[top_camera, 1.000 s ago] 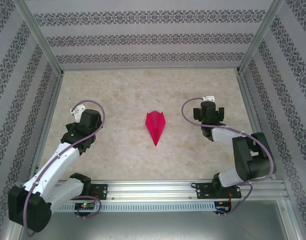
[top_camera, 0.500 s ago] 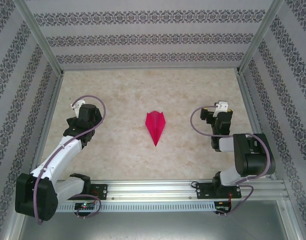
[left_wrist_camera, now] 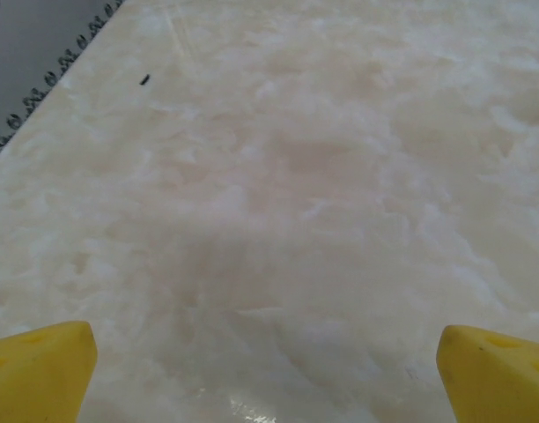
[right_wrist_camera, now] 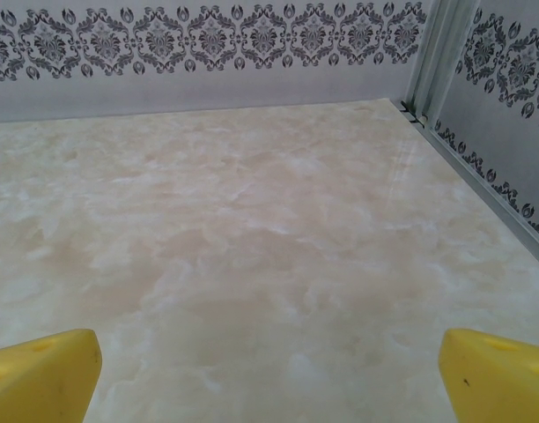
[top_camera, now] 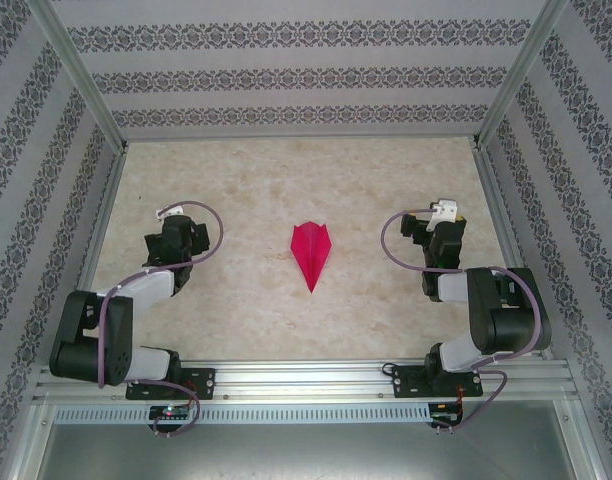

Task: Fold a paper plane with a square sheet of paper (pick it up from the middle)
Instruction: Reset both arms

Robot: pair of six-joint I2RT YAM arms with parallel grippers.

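The magenta-pink paper plane [top_camera: 312, 253] lies flat in the middle of the marble table, a slim dart with its point toward the near edge. My left gripper [top_camera: 179, 232] sits well to its left, held out ahead of its forearm. In the left wrist view the two yellow fingertips [left_wrist_camera: 40, 370] stand wide apart over bare table, so this gripper [left_wrist_camera: 268, 370] is open and holds nothing. My right gripper [top_camera: 441, 232] sits well to the right of the plane. Its yellow fingertips [right_wrist_camera: 42, 374] are also spread wide, leaving the gripper [right_wrist_camera: 269, 374] open over bare marble.
Patterned walls and aluminium posts [top_camera: 96, 100] close the table in on three sides. The right wall and its metal rail [right_wrist_camera: 481, 194] run close beside my right gripper. A small dark speck [left_wrist_camera: 144, 79] lies on the table ahead of my left gripper.
My left arm has come down, its gripper now nearer the table top. The right arm drew back and right earlier, then held still. The plane has not moved.
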